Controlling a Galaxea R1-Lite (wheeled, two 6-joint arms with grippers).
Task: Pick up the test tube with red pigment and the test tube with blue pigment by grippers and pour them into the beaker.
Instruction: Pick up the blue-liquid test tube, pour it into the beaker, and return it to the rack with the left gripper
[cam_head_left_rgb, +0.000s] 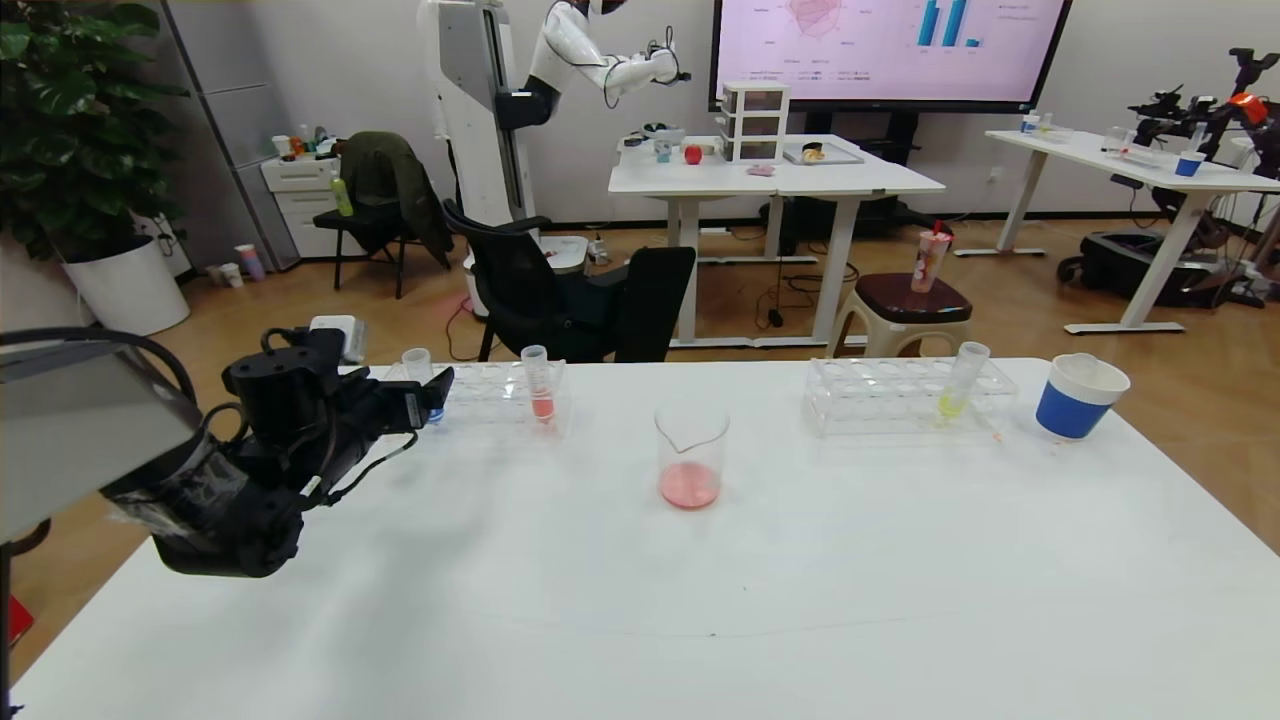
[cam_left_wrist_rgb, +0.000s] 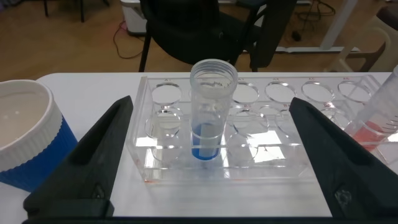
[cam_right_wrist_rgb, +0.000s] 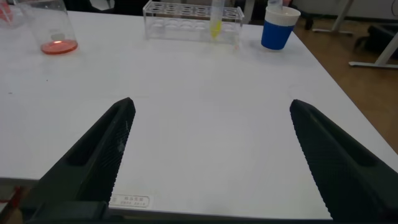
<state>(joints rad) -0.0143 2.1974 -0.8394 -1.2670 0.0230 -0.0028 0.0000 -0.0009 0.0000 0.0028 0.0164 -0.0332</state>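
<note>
The test tube with blue pigment (cam_left_wrist_rgb: 211, 115) stands upright in a clear rack (cam_left_wrist_rgb: 261, 165) at the table's far left. My left gripper (cam_left_wrist_rgb: 211, 102) is open, one finger on each side of the tube and well apart from it. From the head, the left gripper (cam_head_left_rgb: 437, 392) is level with that tube (cam_head_left_rgb: 417, 366). The test tube with red pigment (cam_head_left_rgb: 539, 385) stands in the same rack, further right. The beaker (cam_head_left_rgb: 690, 455) sits at mid-table with pinkish-red liquid in its bottom. My right gripper (cam_right_wrist_rgb: 211, 104) hangs open over bare table near the front edge.
A second clear rack (cam_head_left_rgb: 900, 395) at the far right holds a tube of yellow liquid (cam_head_left_rgb: 960, 385). A blue-banded white cup (cam_head_left_rgb: 1080, 397) stands beside it. Another such cup (cam_left_wrist_rgb: 25, 143) stands close beside the left gripper. Chairs stand beyond the table's far edge.
</note>
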